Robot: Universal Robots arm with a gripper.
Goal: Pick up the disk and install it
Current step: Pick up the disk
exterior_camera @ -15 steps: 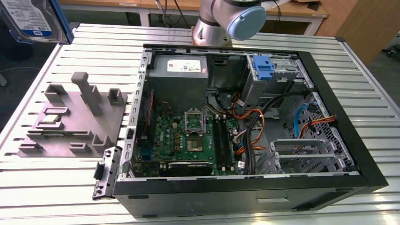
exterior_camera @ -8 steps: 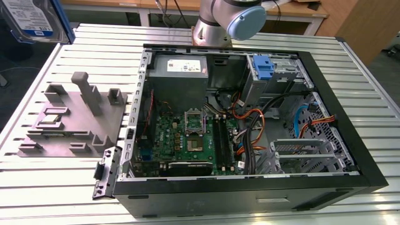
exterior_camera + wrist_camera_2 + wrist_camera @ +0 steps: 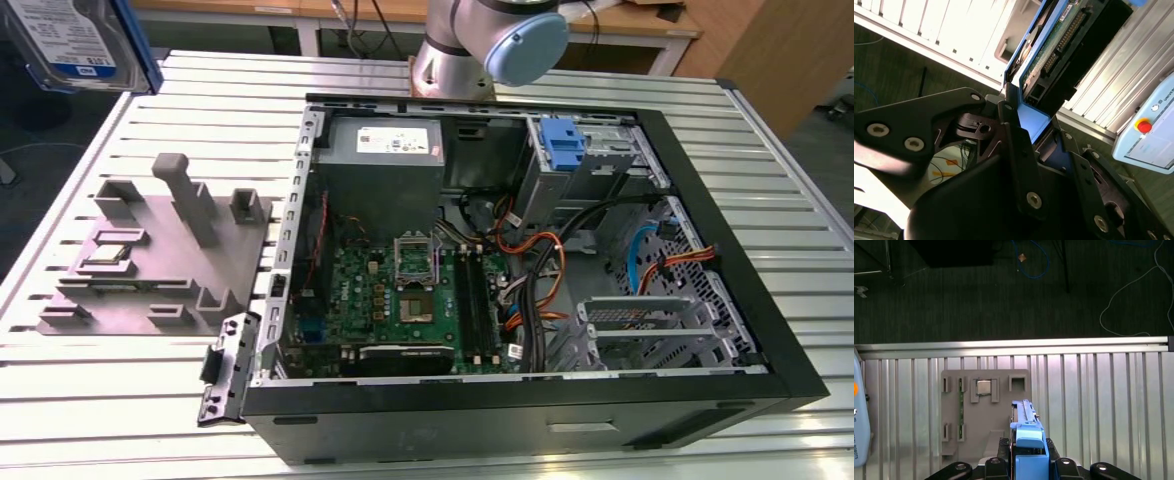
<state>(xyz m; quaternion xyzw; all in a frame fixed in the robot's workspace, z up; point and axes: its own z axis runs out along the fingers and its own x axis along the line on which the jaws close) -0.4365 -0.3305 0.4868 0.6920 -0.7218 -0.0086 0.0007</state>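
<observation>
The disk (image 3: 70, 40), silver-grey with a white-and-blue label and blue side rails, hangs high above the table's far corner at the exterior view's left. In the second wrist view my gripper (image 3: 1036, 132) is shut on the disk (image 3: 1054, 45), black fingers (image 3: 1011, 135) clamping its blue rail, its green circuit board showing. In the first wrist view the disk (image 3: 1026, 432) stands edge-on in the gripper (image 3: 1029, 464), above the grey fixture plate (image 3: 984, 410). The open computer case (image 3: 787, 350) lies on the table, well away from the disk.
A grey fixture plate (image 3: 160, 260) with upright posts sits at the exterior view's left of the case. Inside the case are a motherboard (image 3: 400, 295), cables, a power supply (image 3: 387, 145) and a blue latch (image 3: 562, 145) on the drive cage. A teach pendant (image 3: 1149, 135) lies nearby.
</observation>
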